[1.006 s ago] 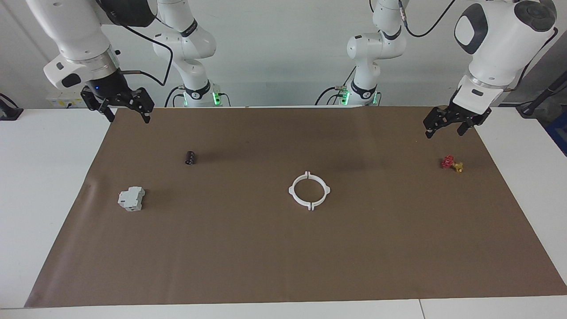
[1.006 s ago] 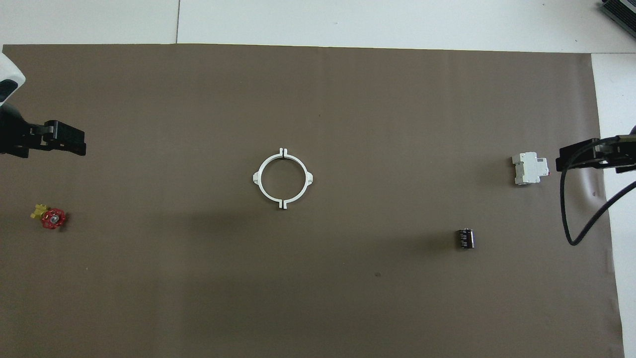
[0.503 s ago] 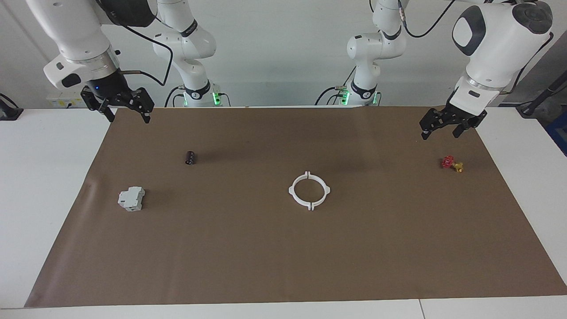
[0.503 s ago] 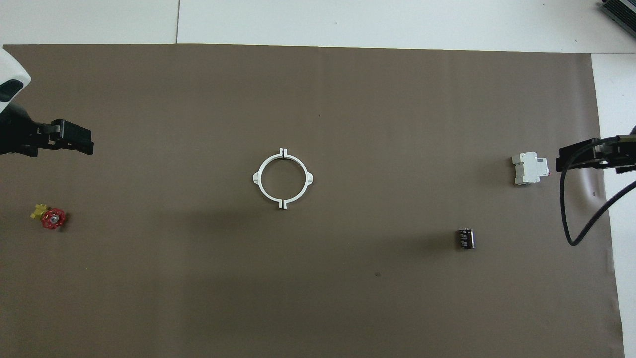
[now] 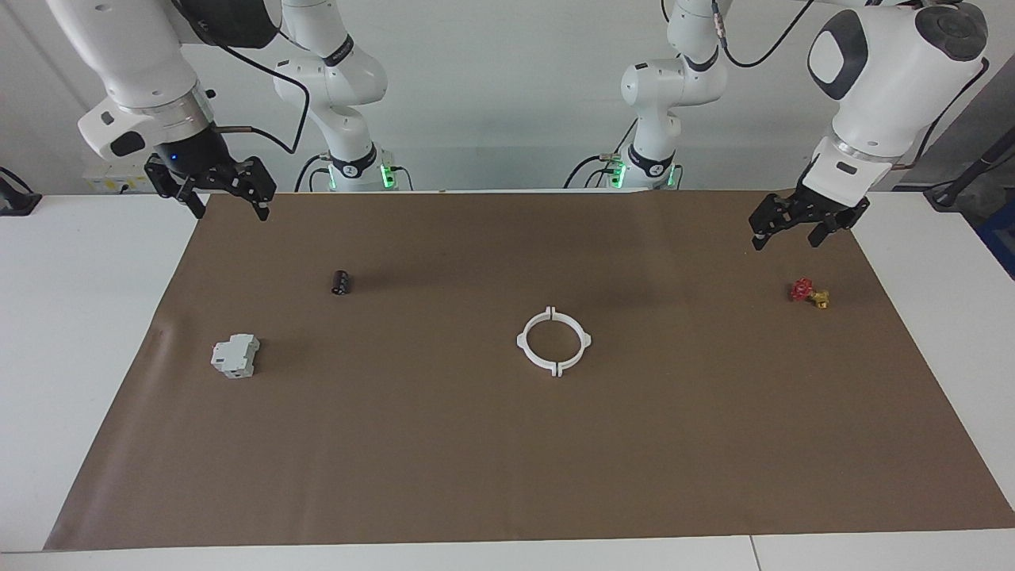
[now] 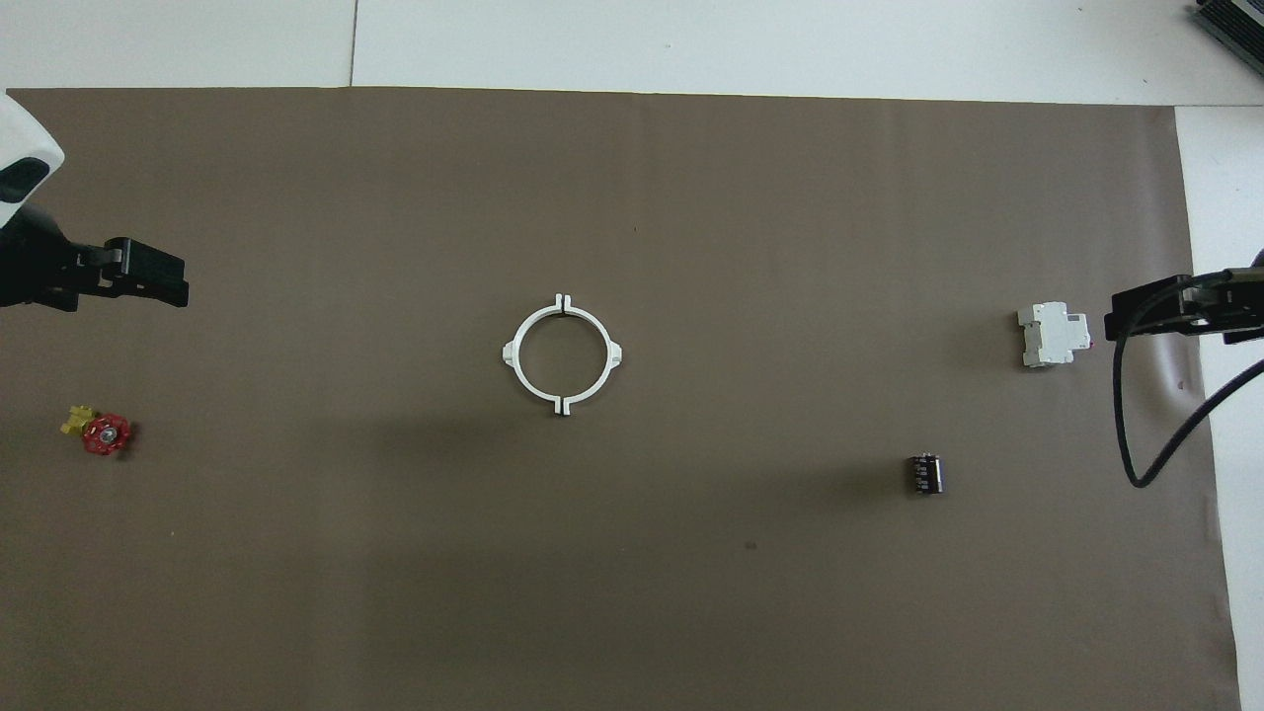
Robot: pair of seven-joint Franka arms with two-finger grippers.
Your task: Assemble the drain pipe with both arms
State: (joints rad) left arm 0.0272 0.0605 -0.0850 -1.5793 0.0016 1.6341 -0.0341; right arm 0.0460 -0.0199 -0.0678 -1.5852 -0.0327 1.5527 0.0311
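Only the left gripper (image 5: 785,231) has moved since a second ago; it slid a little toward the middle of the mat (image 5: 507,476), and nothing else changed.

Both grippers hang in the air over the sides of the mat, about midway out; the left one is over the side edge at its own end, its two fingers spread wide and holding nothing; the right gripper (image 5: 226,205) waits over the other side edge, also wide and empty. I think they stay out at the sides so they can come in from both sides.

Going from near the robots outward, first comes a small black roll (image 5: 341,282) toward the right arm's end; level with it, at the left arm's end, sits a little red and yellow valve (image 5: 809,293), quite near the left gripper.

A bit farther out lies the ring (image 5: 553,342), near the middle of the mat; its two white halves sit with their end tabs facing, with thin gaps between them; it looks put together, or almost. It lies flat and well apart from everything.

A grey-white block (image 5: 235,355) sits about as far out, at the right arm's end.

Nothing stands between the grippers and the ring; the way in looks open to me.
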